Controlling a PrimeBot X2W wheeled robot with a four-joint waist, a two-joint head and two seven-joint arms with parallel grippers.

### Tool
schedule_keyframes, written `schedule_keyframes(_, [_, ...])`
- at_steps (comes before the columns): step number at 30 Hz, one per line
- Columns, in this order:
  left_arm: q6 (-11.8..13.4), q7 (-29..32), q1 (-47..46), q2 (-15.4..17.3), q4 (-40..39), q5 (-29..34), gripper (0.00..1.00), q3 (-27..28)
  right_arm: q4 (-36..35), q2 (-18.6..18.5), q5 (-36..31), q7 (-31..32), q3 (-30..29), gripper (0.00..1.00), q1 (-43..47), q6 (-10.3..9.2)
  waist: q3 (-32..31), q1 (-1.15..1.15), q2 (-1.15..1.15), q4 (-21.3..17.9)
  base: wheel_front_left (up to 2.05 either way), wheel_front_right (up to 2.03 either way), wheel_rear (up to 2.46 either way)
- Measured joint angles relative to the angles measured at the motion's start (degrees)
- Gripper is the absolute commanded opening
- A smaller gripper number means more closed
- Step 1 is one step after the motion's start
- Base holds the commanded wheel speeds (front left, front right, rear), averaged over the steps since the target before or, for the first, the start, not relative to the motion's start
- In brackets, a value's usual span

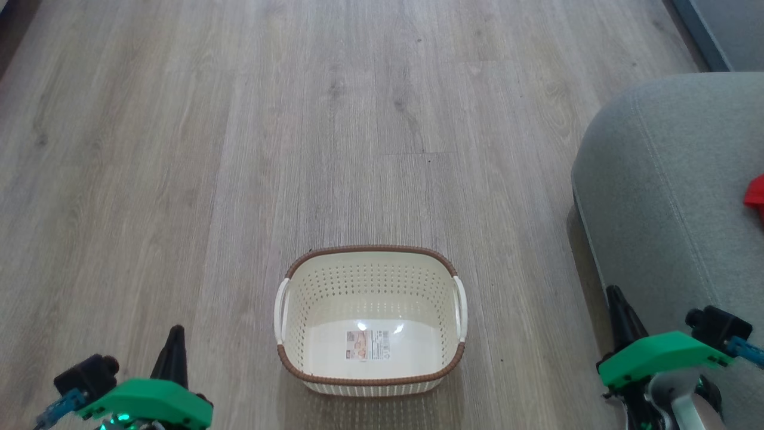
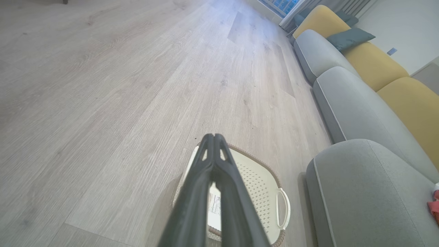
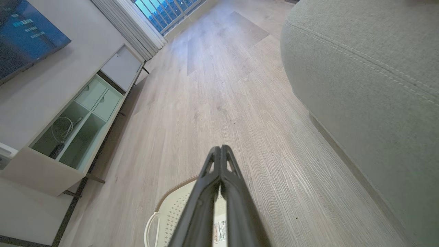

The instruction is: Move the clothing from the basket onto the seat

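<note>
1 basket [image 1: 370, 248] stands empty on the floor at lower centre of the head view, so we judge the task done or nearly so. 1 patch of red clothing [image 1: 755, 194] lies on the 1 seat [image 1: 668, 197] at the right edge; we cannot count the garments. Our left fingers [image 1: 173, 358] and right fingers [image 1: 624, 319] are pressed together, holding nothing.

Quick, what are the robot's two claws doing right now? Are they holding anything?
Left gripper: shut, holding nothing.
Right gripper: shut, holding nothing.
</note>
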Motion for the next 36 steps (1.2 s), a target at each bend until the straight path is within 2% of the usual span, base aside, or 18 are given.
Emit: schedule_keyframes(36, [-0.49,5.78,-1.17,0.01,-2.76,-24.83,0.00,-0.09,-5.15,0.93,22.45,5.75,-2.48,0.00,0.08,-0.01,0.44,0.00,0.00,-0.16,0.00,0.00,0.00])
